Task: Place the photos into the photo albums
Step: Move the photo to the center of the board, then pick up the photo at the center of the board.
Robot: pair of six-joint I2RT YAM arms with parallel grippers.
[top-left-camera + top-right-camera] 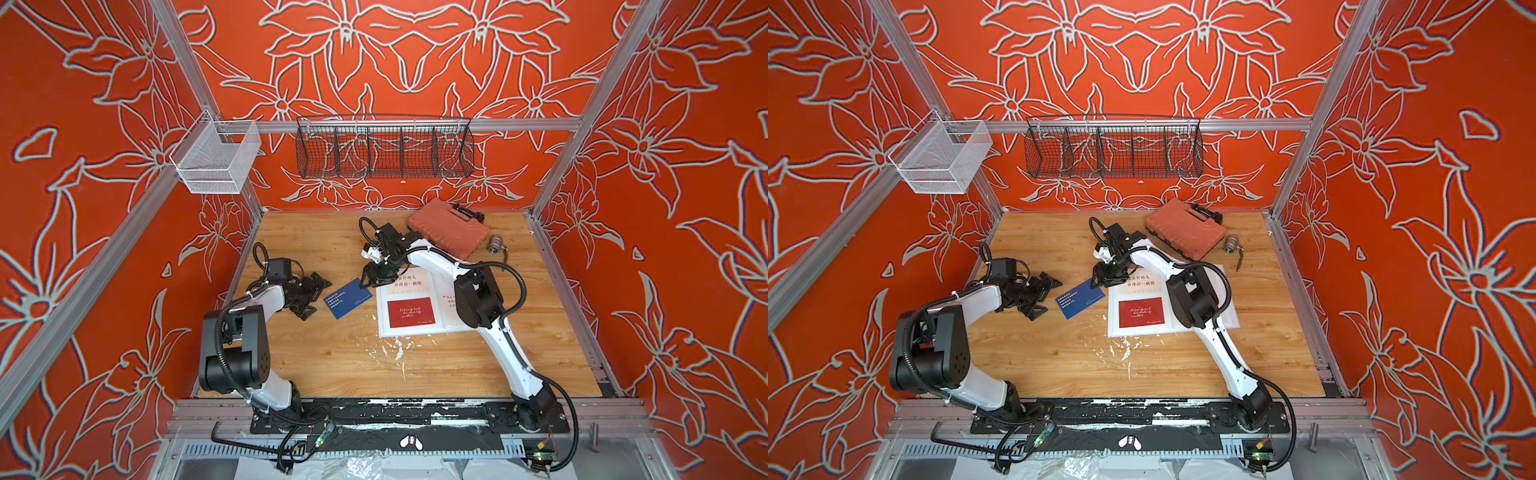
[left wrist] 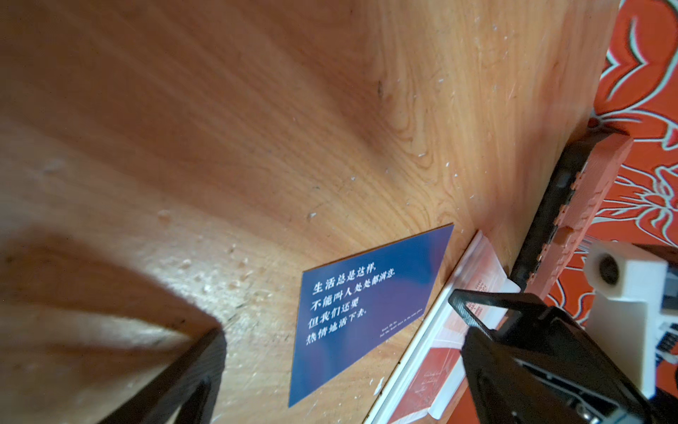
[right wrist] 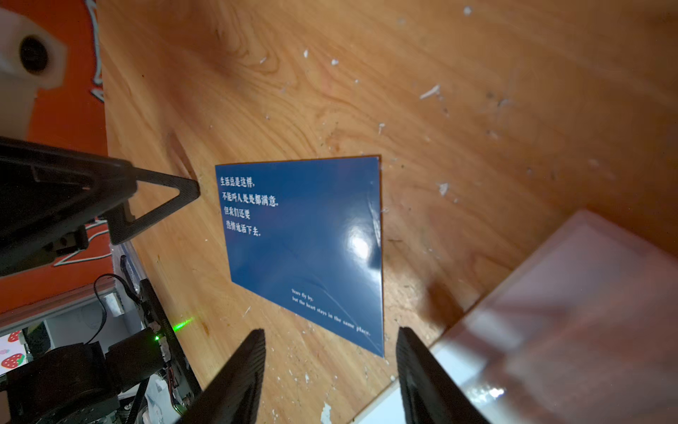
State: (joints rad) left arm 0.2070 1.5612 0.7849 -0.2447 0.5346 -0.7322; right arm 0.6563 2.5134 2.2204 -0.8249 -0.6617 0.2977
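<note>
Photo (image 1: pixel 348 298) in navy between wide-open left claw (image 1: pixel 318 301) and partly open right claw (image 3: pixel 328 334), beside album (image 1: pixel 411 331).

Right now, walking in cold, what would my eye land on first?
Probably the loud orange floral walls all round. Then the navy blue card on the wooden table, lying between the open left gripper and the open right gripper. Beside it, the open white album shows a dark red card on its page.
</note>
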